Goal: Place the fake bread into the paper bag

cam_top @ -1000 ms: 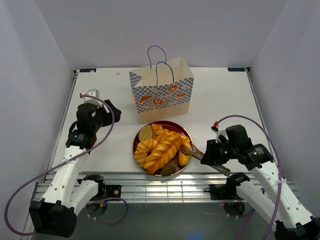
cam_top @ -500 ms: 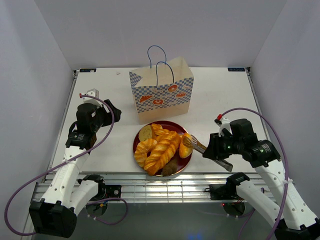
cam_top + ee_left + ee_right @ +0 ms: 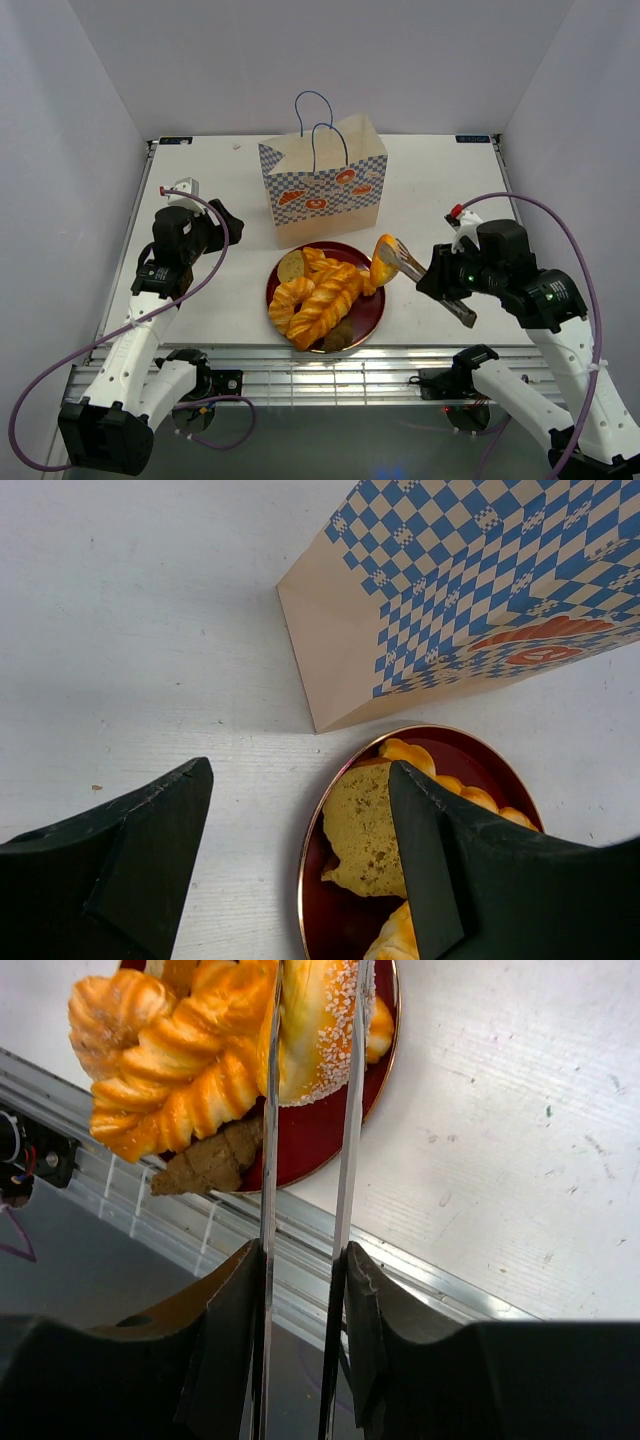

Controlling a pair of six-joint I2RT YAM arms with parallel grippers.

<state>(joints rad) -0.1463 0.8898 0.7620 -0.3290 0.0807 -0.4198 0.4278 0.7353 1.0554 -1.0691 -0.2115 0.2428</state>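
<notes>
The paper bag (image 3: 322, 190) stands upright at the middle back, its blue handles up. It also shows in the left wrist view (image 3: 480, 590). Fake bread (image 3: 322, 297) is piled on a red plate (image 3: 372, 318) in front of it: braided twists (image 3: 180, 1090), a tan slice (image 3: 365, 830) and a brown piece (image 3: 210, 1160). My right gripper (image 3: 452, 285) is shut on metal tongs (image 3: 415, 268). The tongs pinch a sugared orange pastry (image 3: 383, 262), seen too in the right wrist view (image 3: 315, 1030), lifted above the plate's right rim. My left gripper (image 3: 215, 222) is open and empty, left of the bag.
The table's metal front rail (image 3: 320, 370) runs just below the plate. White walls enclose the table on three sides. Bare white tabletop (image 3: 450, 190) lies to the right of the bag.
My right gripper has lifted the tongs with the sugared pastry off the plate and moved up and back to the right. The left arm has not moved.
</notes>
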